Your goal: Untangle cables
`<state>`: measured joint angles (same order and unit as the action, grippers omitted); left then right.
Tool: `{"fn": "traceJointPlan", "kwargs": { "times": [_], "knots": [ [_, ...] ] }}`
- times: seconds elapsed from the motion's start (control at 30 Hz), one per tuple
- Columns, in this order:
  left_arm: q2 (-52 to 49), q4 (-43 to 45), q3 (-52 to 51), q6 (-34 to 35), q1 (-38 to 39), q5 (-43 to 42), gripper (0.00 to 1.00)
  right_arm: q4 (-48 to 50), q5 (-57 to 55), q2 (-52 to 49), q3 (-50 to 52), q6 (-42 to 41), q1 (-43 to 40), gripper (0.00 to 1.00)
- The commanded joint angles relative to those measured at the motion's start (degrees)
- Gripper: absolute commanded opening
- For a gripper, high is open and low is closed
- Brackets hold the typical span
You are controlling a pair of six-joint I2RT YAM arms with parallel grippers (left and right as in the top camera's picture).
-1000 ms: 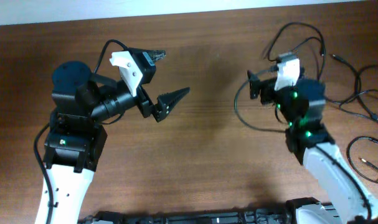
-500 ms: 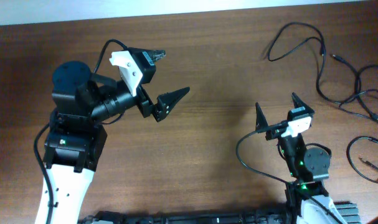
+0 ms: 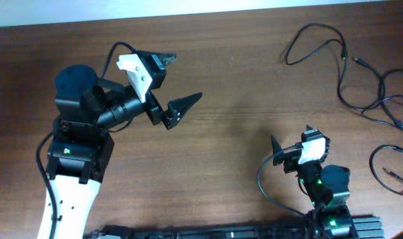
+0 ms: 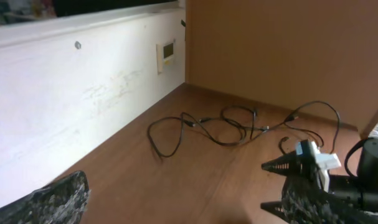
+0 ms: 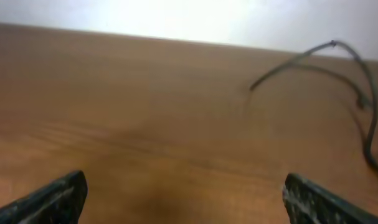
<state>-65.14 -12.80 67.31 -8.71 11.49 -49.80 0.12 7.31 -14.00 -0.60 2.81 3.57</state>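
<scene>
Lying crossed over one another, the cables (image 3: 340, 73) seem largely unsorted — left gripper (image 3: 186, 78) and right gripper (image 3: 291, 135) both gape empty, well clear of them.

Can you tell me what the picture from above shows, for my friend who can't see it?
Several thin black cables lie loosely spread at the far right of a brown wooden table, with nothing touching them. Two robot arms stand at the near edge, the left tool and right tool both open and empty.
</scene>
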Motion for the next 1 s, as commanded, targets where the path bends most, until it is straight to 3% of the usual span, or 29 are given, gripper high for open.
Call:
{"fn": "traceJointPlan", "kwargs": {
  "times": [0.0, 0.97],
  "knots": [
    [0.2, -0.1, 0.6, 0.1, -0.1, 0.1, 0.99, -4.2, -0.5, 13.0, 0.3, -0.1, 0.2, 0.99],
    [0.2, -0.2, 0.6, 0.0, -0.2, 0.1, 0.99, -4.0, -0.3, 13.8, 0.3, -0.1, 0.2, 0.99]
  ]
}}
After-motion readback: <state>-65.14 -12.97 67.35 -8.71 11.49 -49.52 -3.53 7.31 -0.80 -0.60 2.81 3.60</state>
